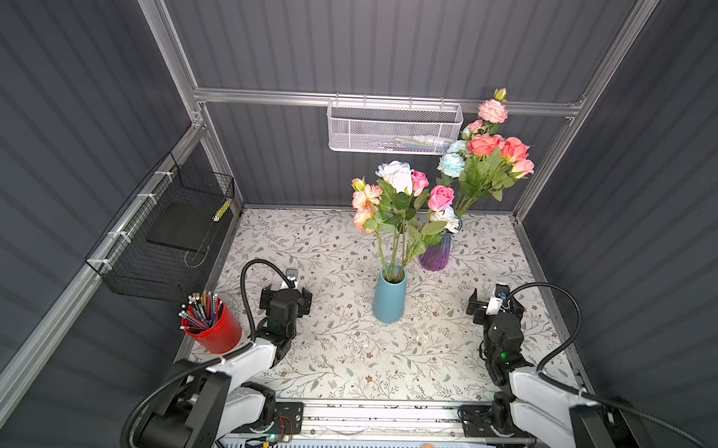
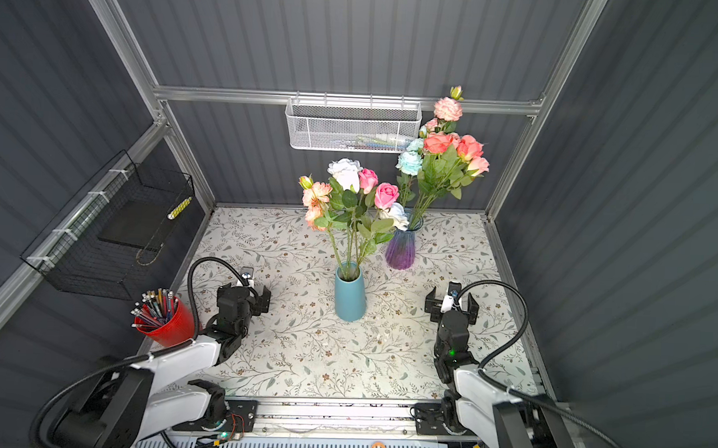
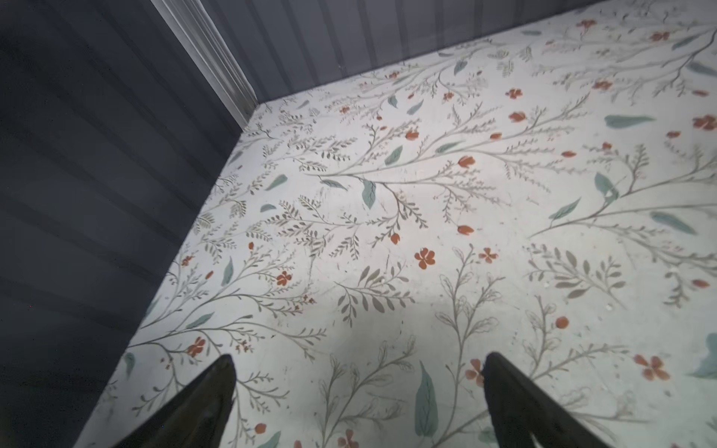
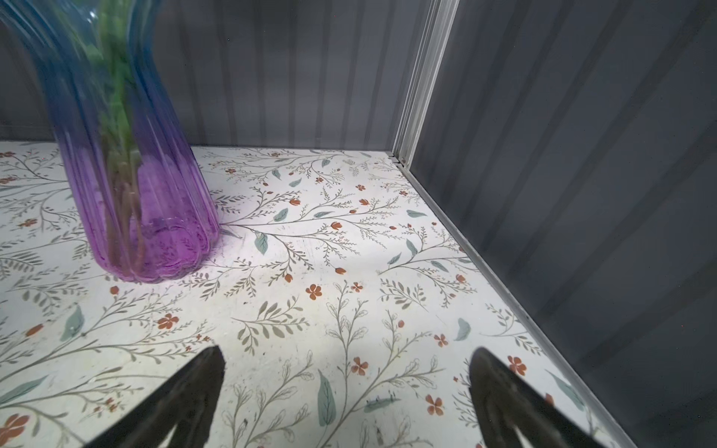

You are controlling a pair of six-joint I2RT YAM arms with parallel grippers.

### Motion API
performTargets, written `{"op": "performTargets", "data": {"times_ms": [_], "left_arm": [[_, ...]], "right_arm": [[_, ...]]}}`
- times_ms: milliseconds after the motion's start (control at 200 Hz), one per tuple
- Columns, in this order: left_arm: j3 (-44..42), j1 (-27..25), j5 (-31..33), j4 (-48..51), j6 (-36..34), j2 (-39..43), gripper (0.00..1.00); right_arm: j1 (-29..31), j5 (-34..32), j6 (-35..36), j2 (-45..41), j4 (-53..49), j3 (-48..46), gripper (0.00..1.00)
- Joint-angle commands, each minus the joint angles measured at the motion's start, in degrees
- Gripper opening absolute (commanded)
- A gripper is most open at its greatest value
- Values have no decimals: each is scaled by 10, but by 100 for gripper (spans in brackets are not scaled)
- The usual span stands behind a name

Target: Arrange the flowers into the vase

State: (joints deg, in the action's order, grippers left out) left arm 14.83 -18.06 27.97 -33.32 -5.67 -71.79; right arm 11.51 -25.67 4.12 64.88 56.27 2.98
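Note:
The flowers stand in two vases in both top views. A teal ceramic vase (image 1: 389, 295) (image 2: 350, 295) at the table's middle holds white, pink and peach blooms (image 1: 396, 181) (image 2: 347, 174). Behind it to the right, a purple-blue glass vase (image 1: 435, 253) (image 2: 400, 249) (image 4: 147, 217) holds coral, pink and pale blue blooms (image 1: 483, 145) (image 2: 440, 143); green stems show through its glass. My left gripper (image 1: 286, 294) (image 2: 244, 297) (image 3: 359, 357) is open and empty, low over the table left of the teal vase. My right gripper (image 1: 494, 308) (image 2: 451, 306) (image 4: 347, 350) is open and empty to its right.
A red cup of pencils (image 1: 213, 327) stands at the front left. A black wire basket (image 1: 169, 233) hangs on the left wall and a white mesh basket (image 1: 395, 126) on the back rail. Grey walls close three sides.

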Motion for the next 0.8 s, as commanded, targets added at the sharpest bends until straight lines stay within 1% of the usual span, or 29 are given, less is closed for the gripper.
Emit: {"op": "performTargets", "data": {"times_ms": [0,65,90,130,185,255,300,385,430,445,475,495,520,550,605,660,700,740,775,795], "left_arm": [[1,29,-72,-130,6,-37,100],[6,51,-96,-159,12,-63,100],[9,58,-103,-171,15,-73,100],[10,71,-119,-210,20,-97,100],[17,84,-142,-250,18,-131,100],[44,92,-154,-212,11,-147,100],[52,104,-179,-224,9,-171,100],[49,111,-178,-292,12,-238,100],[49,115,-186,-361,7,-278,100],[50,116,-189,-345,8,-272,100],[64,118,-190,-271,13,-253,100],[77,122,-201,-239,16,-247,100],[84,126,-217,-248,14,-258,100],[88,128,-221,-261,13,-267,100],[101,129,-192,-208,28,-254,100],[101,131,-169,-236,37,-267,100],[109,131,-163,-205,42,-262,100],[122,131,-158,-180,44,-262,100],[126,131,-159,-183,44,-267,100],[125,133,-162,-188,44,-268,100]], "right_arm": [[-21,24,-1,94,213,7,99],[-38,45,-1,167,282,12,99],[-41,48,-5,188,284,18,99],[-45,70,0,209,286,28,99],[-50,82,-1,212,284,31,99],[-60,92,-11,228,285,33,99],[-61,98,-5,232,276,45,99],[-61,78,-12,226,253,53,99],[-61,73,-16,222,241,57,99],[-61,72,-16,222,240,58,99],[-61,73,-15,224,242,58,99],[-61,73,-16,225,242,58,99],[-61,70,-16,226,239,60,99],[-63,69,-19,224,226,66,99],[-69,66,-30,210,180,81,99],[-79,67,-43,202,117,106,99],[-91,86,-55,199,61,132,99],[-120,125,-83,190,14,148,99],[-141,155,-99,183,-6,152,99],[-142,155,-99,182,-5,151,99]]}}
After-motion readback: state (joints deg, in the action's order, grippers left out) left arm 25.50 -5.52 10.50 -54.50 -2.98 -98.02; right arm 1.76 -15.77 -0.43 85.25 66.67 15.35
